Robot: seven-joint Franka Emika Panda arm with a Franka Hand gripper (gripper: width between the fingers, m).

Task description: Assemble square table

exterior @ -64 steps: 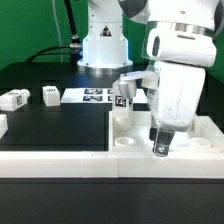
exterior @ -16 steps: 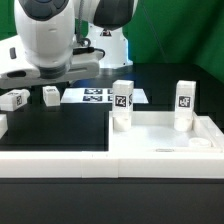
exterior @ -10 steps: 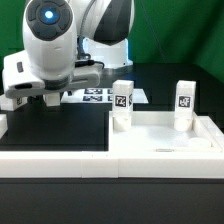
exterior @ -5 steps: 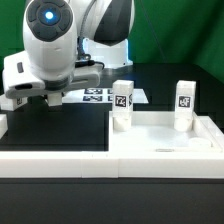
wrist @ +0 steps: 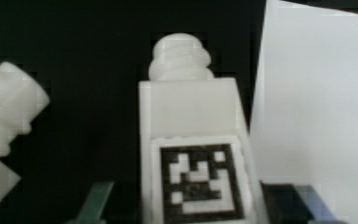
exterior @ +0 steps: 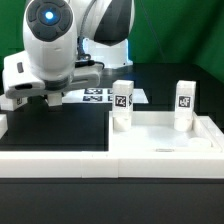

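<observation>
The square table's white top [exterior: 165,160] lies at the front on the exterior view's right. Two tagged legs [exterior: 122,103] [exterior: 184,103] stand upright in its far corners. My gripper [exterior: 47,100] is low over the black table on the exterior view's left, where the arm hides the loose legs. In the wrist view a white leg [wrist: 194,120] with a threaded tip and a black-and-white tag lies lengthwise between my gripper [wrist: 197,205] fingers [wrist: 297,205], which are shut on its sides. Another white leg [wrist: 7,110] lies close beside it.
The marker board [exterior: 98,95] lies flat behind the table top, and its white edge [wrist: 318,90] is close to the held leg. A long white border wall [exterior: 50,155] runs along the front. The robot base [exterior: 105,45] stands at the back.
The arm left the table top, swung to the exterior view's left and came down over the loose legs. Over the last second nothing visibly moves in the exterior view.
</observation>
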